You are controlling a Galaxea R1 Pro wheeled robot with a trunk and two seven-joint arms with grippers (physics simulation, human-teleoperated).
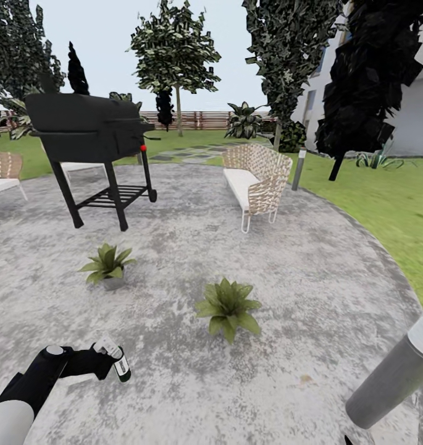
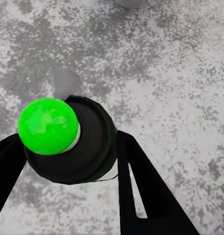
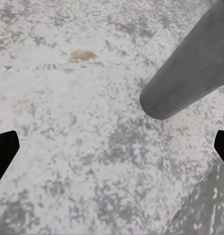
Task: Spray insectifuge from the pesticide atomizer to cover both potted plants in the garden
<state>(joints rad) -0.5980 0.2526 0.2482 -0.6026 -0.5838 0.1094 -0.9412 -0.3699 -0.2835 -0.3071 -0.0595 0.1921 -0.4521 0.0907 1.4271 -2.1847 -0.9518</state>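
Note:
The pesticide atomizer [image 1: 117, 358], a small dark bottle with a pale label and white head, hangs low over the stone patio at the lower left, with my left gripper [image 1: 106, 363] shut on it. In the left wrist view the atomizer [image 2: 94, 142] is a dark round body carrying a bright green ball, held between two black fingers [image 2: 138, 186]. Two potted plants stand on the patio beyond it: one [image 1: 107, 264] in a grey pot, the other [image 1: 228, 304] to its right with leaves hiding its pot. My right gripper [image 3: 112, 149] is open above bare stone.
A grey bollard lamp [image 1: 393, 377] leans in at the lower right, close to my right gripper. A black grill [image 1: 87, 130] and a wicker chair [image 1: 257, 179] stand farther back. Lawn [image 1: 384, 204] borders the patio on the right.

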